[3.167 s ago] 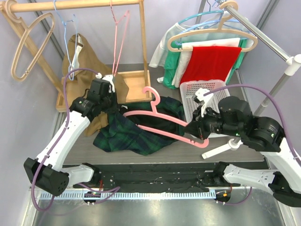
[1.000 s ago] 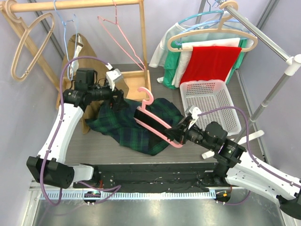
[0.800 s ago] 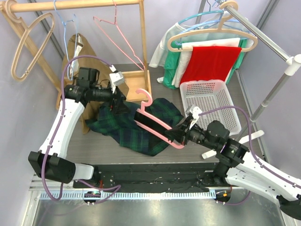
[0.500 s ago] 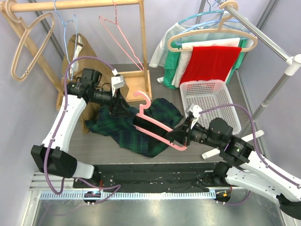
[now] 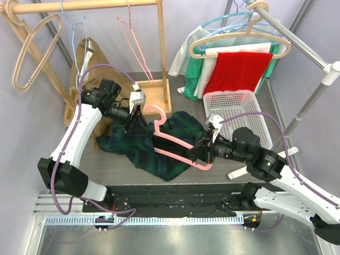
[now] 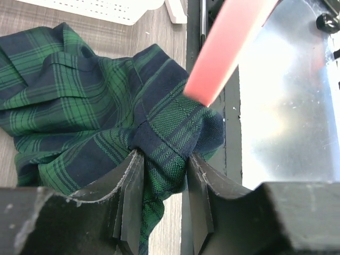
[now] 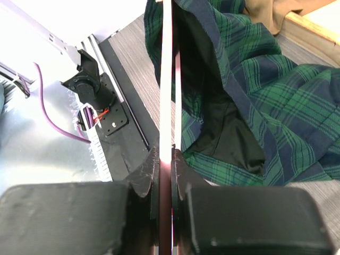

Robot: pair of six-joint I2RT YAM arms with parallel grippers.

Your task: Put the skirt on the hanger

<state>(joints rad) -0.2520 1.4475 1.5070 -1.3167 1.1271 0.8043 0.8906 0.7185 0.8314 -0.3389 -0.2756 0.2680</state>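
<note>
A green-and-navy plaid skirt (image 5: 133,151) lies bunched on the grey desk (image 5: 114,172) between the two arms, to the left of a white laundry basket (image 5: 239,106). The left fingers (image 6: 130,186) are part open around a fold of the skirt's edge, and this fold is raised off the desk. The right fingers (image 7: 154,175) are clamped on one end of a pink hanger (image 7: 168,79). The hanger is held tilted over the skirt, with its far tip touching the raised fold.

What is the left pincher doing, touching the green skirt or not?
Touching. The left wrist view shows the left gripper part open, with a fold of the skirt between its fingers.
</note>
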